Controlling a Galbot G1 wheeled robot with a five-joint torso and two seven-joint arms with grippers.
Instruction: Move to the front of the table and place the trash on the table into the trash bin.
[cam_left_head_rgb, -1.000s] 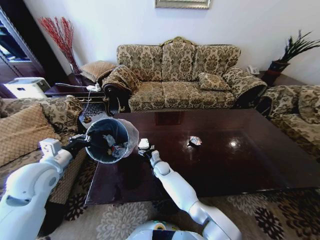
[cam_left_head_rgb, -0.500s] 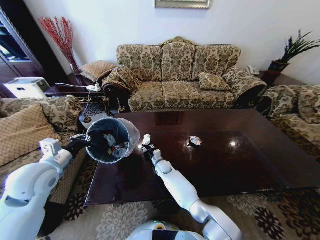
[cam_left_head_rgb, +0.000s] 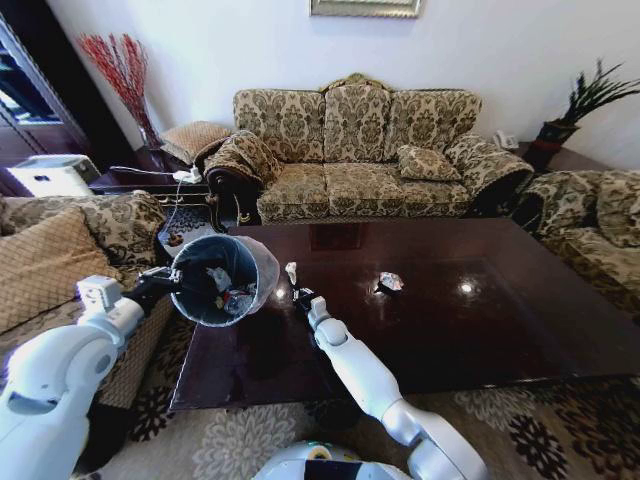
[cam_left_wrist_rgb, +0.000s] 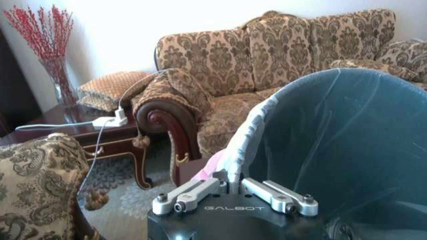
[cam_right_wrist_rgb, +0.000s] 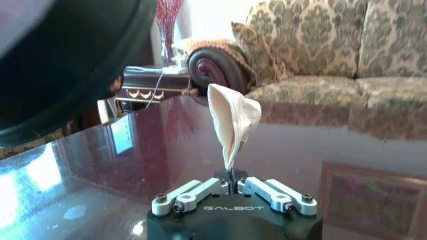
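Left gripper clamped on rim of bin, held tilted off table's left end, right gripper pinched white paper scrap above tabletop beside bin, silvery wrapper lay mid-table

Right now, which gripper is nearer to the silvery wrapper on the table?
Right. The right gripper, pinching a white paper scrap, is nearer to the silvery wrapper; the left gripper holds the trash bin at the table's end.

The dark glossy reddish-brown coffee table stands on a patterned carpet before the sofa. A silvery crumpled wrapper lies on its top near the middle, with bare polished wood around it.
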